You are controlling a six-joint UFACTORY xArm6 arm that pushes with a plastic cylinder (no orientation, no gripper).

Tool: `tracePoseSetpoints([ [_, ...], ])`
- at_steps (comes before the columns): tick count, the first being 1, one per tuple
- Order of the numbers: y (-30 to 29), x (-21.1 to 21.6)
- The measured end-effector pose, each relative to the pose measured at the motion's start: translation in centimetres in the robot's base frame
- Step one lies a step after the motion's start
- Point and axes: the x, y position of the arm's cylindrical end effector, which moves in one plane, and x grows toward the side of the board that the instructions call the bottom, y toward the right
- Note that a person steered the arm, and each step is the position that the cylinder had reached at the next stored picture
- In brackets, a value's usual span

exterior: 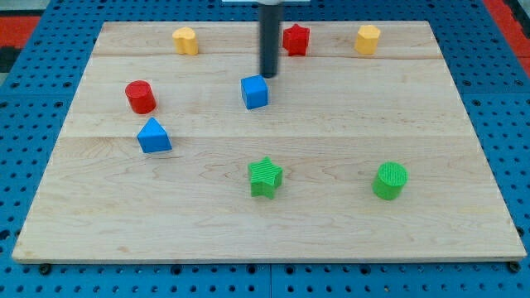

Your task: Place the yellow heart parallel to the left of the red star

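The yellow heart (pixel 185 40) sits at ten o'clock on the board, well apart from the red star (pixel 296 39). The arm's rod carries no jaws, and its tip (pixel 269 75) rests just above the blue cube (pixel 255 92), probably positioned between heart and star before a push.

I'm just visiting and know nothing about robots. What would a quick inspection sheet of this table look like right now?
Surface: pale wooden board, lying flat on a blue pegboard.
Job's things: yellow heart near the view's top left; red star at the top, right of my tip; the two are well apart.
Clutter: yellow hexagon, red cylinder, blue cube, blue triangle, green star, green cylinder.
Jaws: none; my tip sits just above the blue cube, between heart and star.
Cables: nothing seen.
Surroundings: red strip at the top right corner.
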Motion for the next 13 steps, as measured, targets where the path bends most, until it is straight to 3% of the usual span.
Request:
tracePoseSetpoints([
  [3,-17.5,-3.3],
  [7,-12.2,-8.7],
  [9,-5.6,-7.5],
  [10,-7.6,-11.2],
  [11,-7.6,-11.7],
  [12,-2.1,-11.6],
  [13,-1.1,-11.7],
])
